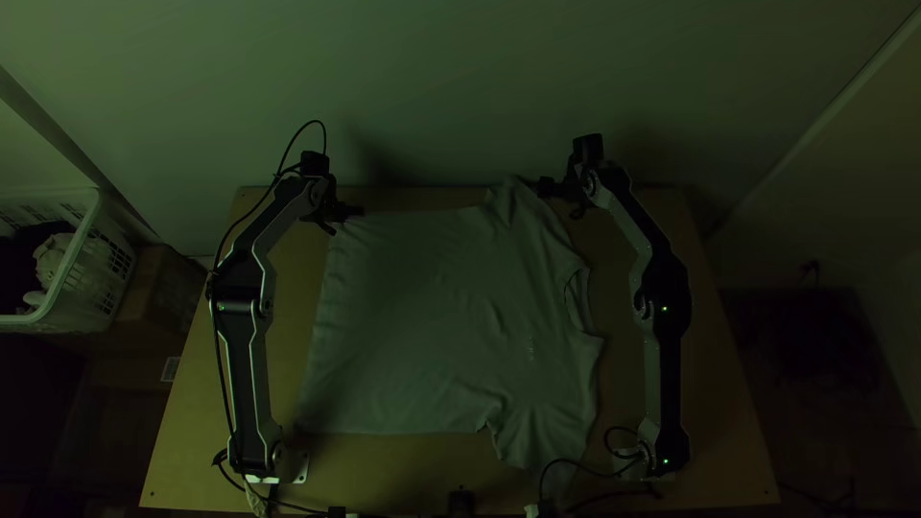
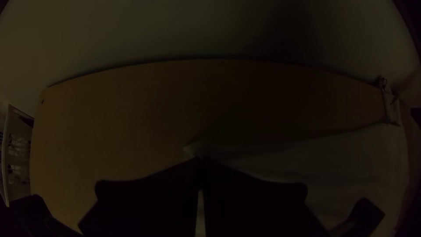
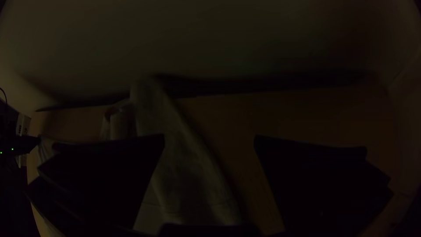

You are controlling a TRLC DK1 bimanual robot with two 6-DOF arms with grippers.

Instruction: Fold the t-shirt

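I see a shirt (image 1: pixel 413 317) lying mostly spread on the table (image 1: pixel 715 432), one hem corner (image 1: pixel 342 230) looking clamped in the left claw (image 2: pixel 200 161), the right claw (image 3: pixel 209 137) wide apart beside the far sleeve (image 1: pixel 515 197). If the right one closes wide of that sleeve, a lift by the left alone could skew and bunch everything. That's one shirt, two claws, one table, one basket (image 1: pixel 103 273).

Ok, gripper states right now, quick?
Left gripper: fingers closed on a corner of the t-shirt.
Right gripper: fingers open wide, holding nothing.
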